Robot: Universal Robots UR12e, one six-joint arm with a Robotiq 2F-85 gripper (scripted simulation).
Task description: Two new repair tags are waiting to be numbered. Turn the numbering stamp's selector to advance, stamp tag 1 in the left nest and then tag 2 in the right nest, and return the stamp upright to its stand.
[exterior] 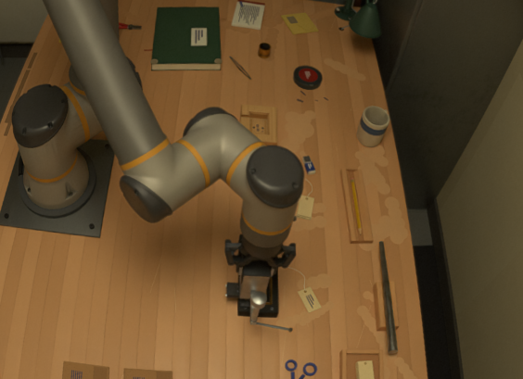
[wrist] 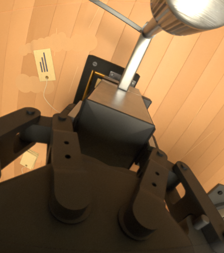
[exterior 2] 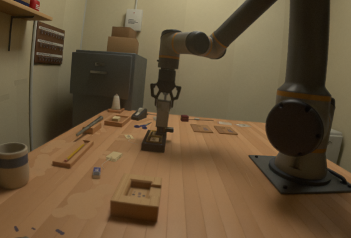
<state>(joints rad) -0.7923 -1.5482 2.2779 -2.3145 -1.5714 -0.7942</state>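
Observation:
The numbering stamp, a steel block with a round knob on a stem, stands upright over its black stand in the middle of the bench. One wooden nest lies farther along the bench near the arm's elbow, and another holds a pale tag at the bench's other end. Two loose tags lie beside the stand. My gripper points straight down over the stand and grips the stamp's body.
A thin steel rod sticks out from the stamp's stem above the bench, with blue scissors beyond it. A pencil tray, a long metal bar and a mug line the bench's edge.

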